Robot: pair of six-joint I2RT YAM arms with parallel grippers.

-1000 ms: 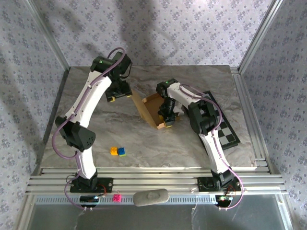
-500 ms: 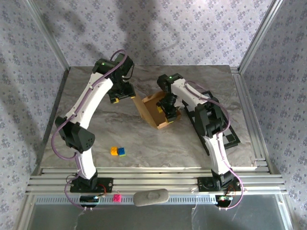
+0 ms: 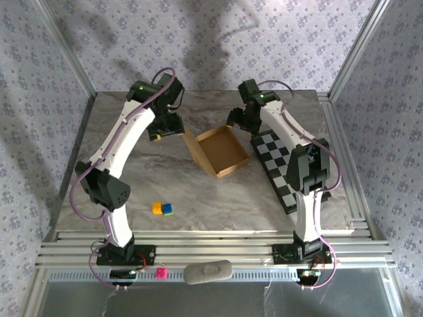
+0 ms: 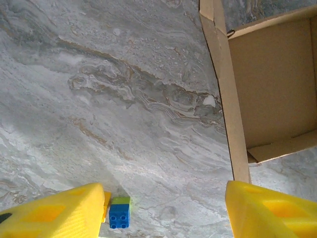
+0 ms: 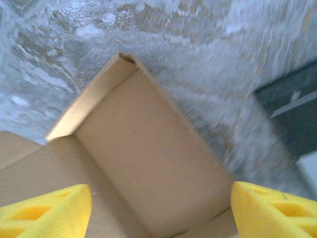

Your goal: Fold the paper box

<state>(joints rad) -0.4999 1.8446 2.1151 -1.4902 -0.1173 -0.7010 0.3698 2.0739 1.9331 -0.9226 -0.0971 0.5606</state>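
Observation:
The paper box (image 3: pixel 221 150) lies mid-table as a shallow tan tray with its walls up and a flat flap along its left side. My left gripper (image 3: pixel 165 129) hovers off the box's far left corner, open; in the left wrist view its yellow fingers (image 4: pixel 52 215) frame table and a blue toy brick, with the box (image 4: pixel 270 89) at the upper right. My right gripper (image 3: pixel 240 120) hangs over the box's far right corner, open and empty. In the right wrist view the right gripper (image 5: pixel 161 213) looks down into the box's inside (image 5: pixel 148 163).
A black-and-white checkerboard (image 3: pixel 291 168) lies just right of the box, under the right arm. Two small toy bricks (image 3: pixel 162 209) sit near the front left; the blue one (image 4: pixel 119 216) shows beside a finger in the left wrist view. Metal frame rails edge the table.
My right gripper has lifted out of the box, opened wider and swung back to the far right corner, uncovering the checkerboard. The left arm has hardly moved.

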